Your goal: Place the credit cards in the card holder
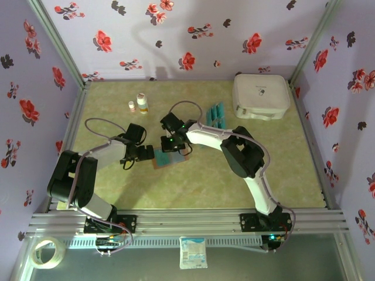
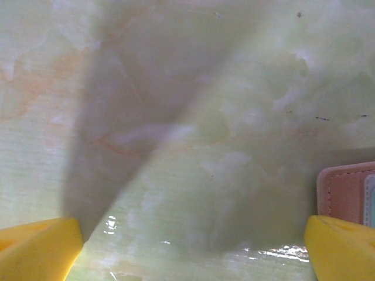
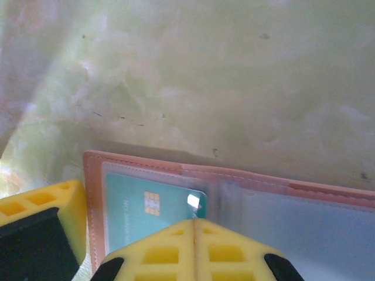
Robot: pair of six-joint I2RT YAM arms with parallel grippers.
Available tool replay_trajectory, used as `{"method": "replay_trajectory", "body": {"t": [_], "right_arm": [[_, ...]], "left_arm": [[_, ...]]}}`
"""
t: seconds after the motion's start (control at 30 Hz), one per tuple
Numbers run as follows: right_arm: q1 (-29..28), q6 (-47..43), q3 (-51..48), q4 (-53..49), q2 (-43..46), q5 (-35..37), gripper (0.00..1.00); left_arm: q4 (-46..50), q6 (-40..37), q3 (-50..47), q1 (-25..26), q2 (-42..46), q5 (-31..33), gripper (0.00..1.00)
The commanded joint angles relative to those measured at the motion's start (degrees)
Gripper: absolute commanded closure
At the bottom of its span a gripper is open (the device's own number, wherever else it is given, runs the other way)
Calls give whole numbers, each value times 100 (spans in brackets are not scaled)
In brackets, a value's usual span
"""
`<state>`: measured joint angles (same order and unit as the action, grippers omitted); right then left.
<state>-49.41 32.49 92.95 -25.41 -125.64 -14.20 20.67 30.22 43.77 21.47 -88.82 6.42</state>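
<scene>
The card holder (image 3: pixel 140 167) lies open about mid-table on the green marbled table (image 1: pixel 281 175). One teal credit card (image 3: pixel 132 205) shows under its clear left pocket, though I cannot tell whether it is pushed fully home. The right gripper (image 1: pixel 169 142) hangs low over it, its yellow fingers (image 3: pixel 41 213) closed together with nothing clamped between them and one tip just at the card's right edge. The left gripper (image 2: pixel 193 249) sits just left of the holder, spread wide and gripping nothing, so neither arm appears to pin the holder down. That is the main risk as I judge it: a sideways nudge from the right fingertip could slide the light holder over the smooth table, or drag the card back out if the pad catches its edge. The other credit cards (image 1: pixel 214 116) wait to the far right of the holder, near the white case (image 1: pixel 261 96). They are thin and close together, so two might come up at once.
</scene>
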Motion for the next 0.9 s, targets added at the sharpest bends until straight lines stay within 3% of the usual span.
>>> {"method": "replay_trajectory", "body": {"t": [0.0,0.33,0.63,0.87], "right_arm": [[-76,-131,162,-149,-177,-144,100],[-97,-152,253,-207,339,-152,100],[-94,-129,-687,-44,1690,256,70],[56,17,-2446,258,2948,871,64]], "left_arm": [[-340,-86,-123,-49,-347,-281,0],[-300,-103,-97,-51,-194,-340,0],[61,-151,51,-31,416,-417,0],[393,-140,195,56,842,-436,0]]}}
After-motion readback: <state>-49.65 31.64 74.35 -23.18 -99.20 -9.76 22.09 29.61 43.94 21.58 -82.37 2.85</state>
